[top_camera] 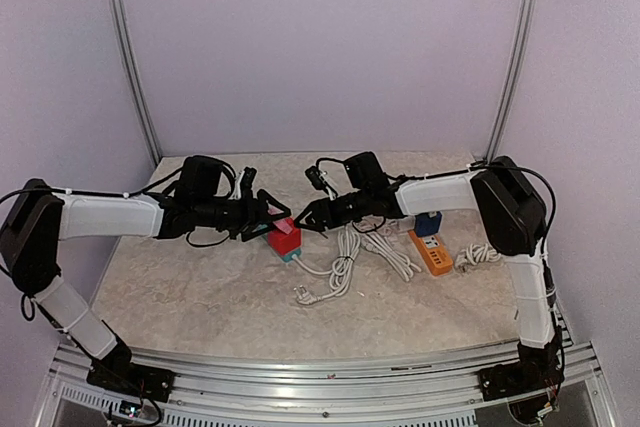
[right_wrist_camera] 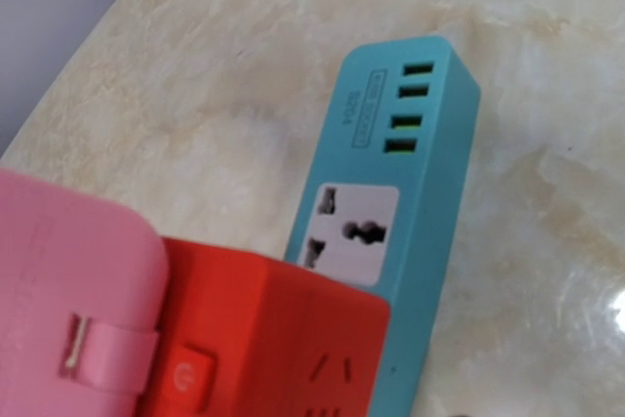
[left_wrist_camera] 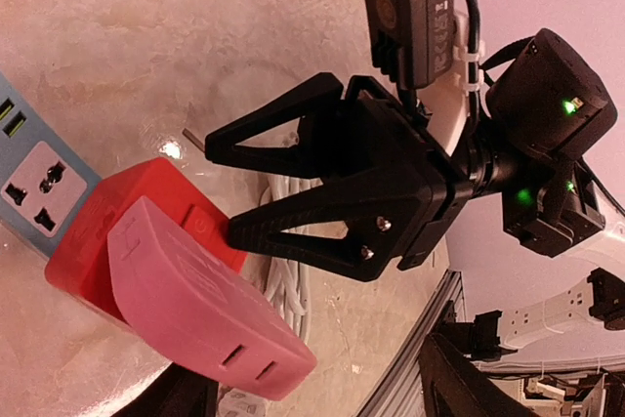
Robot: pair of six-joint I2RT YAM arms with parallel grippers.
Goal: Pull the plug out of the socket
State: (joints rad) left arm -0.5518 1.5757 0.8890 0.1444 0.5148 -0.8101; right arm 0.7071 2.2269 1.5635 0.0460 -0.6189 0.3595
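A pale marbled table [top_camera: 200, 287] is enclosed by plain lilac walls [top_camera: 320, 47]. Near the table's middle, a little toward its left edge, a teal power strip [right_wrist_camera: 430, 192] is laid flat. A red socket cube [left_wrist_camera: 107, 231] is seated over one end of it, and a pink plug [left_wrist_camera: 195, 310] is joined to the cube's top, so that all three are in contact.

The left gripper [top_camera: 275, 219] is presented to the pink plug from the left, with its fingers [left_wrist_camera: 459, 378] spread to either side of it. A gap is seen between one finger and the plug, so nothing is clamped.

The right gripper [left_wrist_camera: 223, 187] is pointed at the stack from the right, its jaws clearly parted and nothing held between them. Its lower fingertip is placed at the red socket cube's edge — contact cannot be confirmed.

White cables [top_camera: 345, 262] are heaped just right of the strip, and an orange power strip [top_camera: 432, 252] is set nearer the right edge.
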